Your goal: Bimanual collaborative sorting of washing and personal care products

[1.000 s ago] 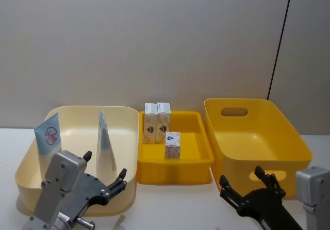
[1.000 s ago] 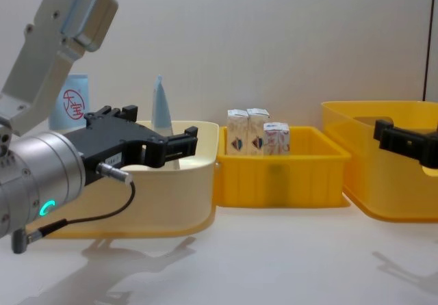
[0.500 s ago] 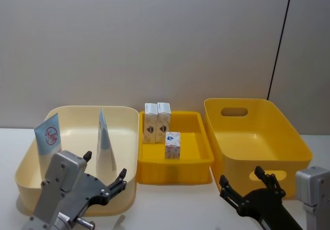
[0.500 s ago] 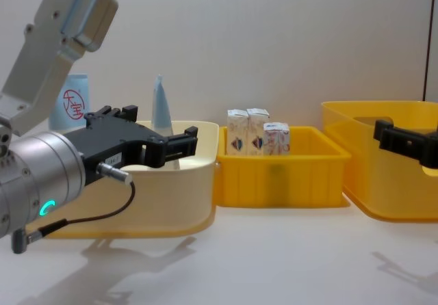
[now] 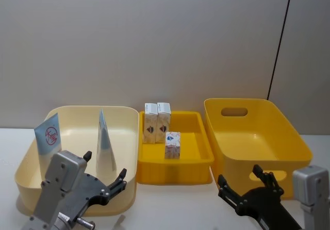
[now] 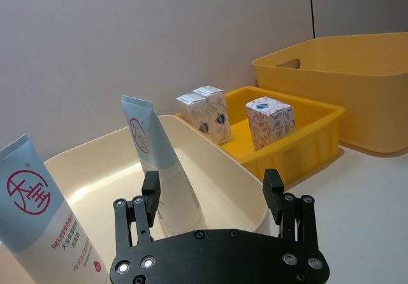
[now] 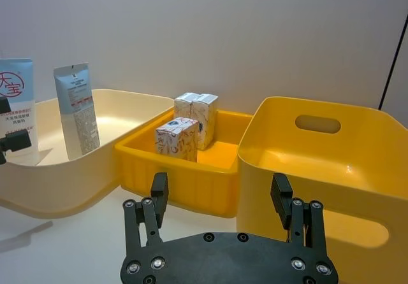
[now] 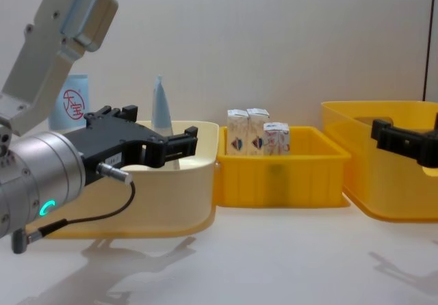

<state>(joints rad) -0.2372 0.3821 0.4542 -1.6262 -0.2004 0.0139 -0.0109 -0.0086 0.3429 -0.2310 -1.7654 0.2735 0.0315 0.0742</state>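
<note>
Head view: the left pincer (image 5: 104, 166) at 7 o'clock and the right pincer (image 5: 242, 178) at 5 o'clock are both wide open and hold nothing. Three bins sit on the bench (image 5: 170, 204): a cream tub (image 5: 72, 108) at 9 o'clock, a small yellow tray (image 5: 175, 170) in the middle and a big yellow tub (image 5: 242, 101) at 3 o'clock.

Left wrist view: two pale blue tubes stand in the cream tub.

Right wrist view: three white cartons (image 7: 199, 118) stand in the tray.

Chest view: nothing is picked up. I think the sorting is only starting. Next, a pincer must reach over a wall, go around one thing and squeeze.
</note>
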